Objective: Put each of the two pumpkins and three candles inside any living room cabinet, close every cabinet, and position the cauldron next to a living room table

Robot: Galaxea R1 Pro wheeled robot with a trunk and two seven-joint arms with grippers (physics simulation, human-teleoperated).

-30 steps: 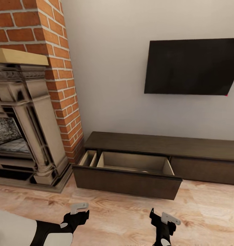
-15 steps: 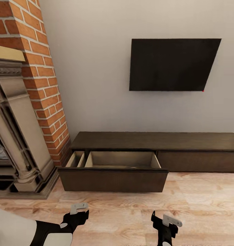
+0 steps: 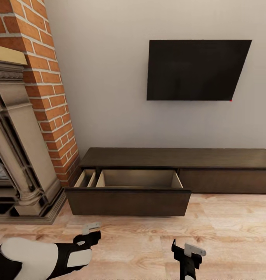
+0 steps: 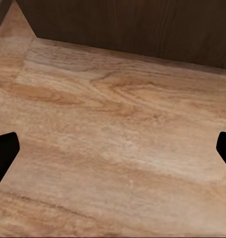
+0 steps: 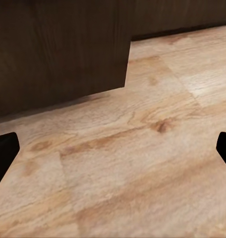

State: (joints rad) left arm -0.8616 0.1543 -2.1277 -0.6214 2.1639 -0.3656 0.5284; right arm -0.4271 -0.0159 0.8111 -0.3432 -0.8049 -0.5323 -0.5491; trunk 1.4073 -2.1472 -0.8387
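Ahead, cabinet [image 3: 175, 157] with one drawer [image 3: 129, 196] pulled out, both arms' fingers [image 4: 4, 153] spread and empty, over wooden floor [image 3: 226, 229]

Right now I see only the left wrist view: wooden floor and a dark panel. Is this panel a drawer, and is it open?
Observer: Yes. It is the front of the cabinet drawer, which is pulled out.
Operator: Is something inside?
Observer: The pale inside that shows looks empty, but the front hides the near part of the bottom.
Operator: And the right arm?
Observer: The right fingers are spread wide over the floor, holding nothing.
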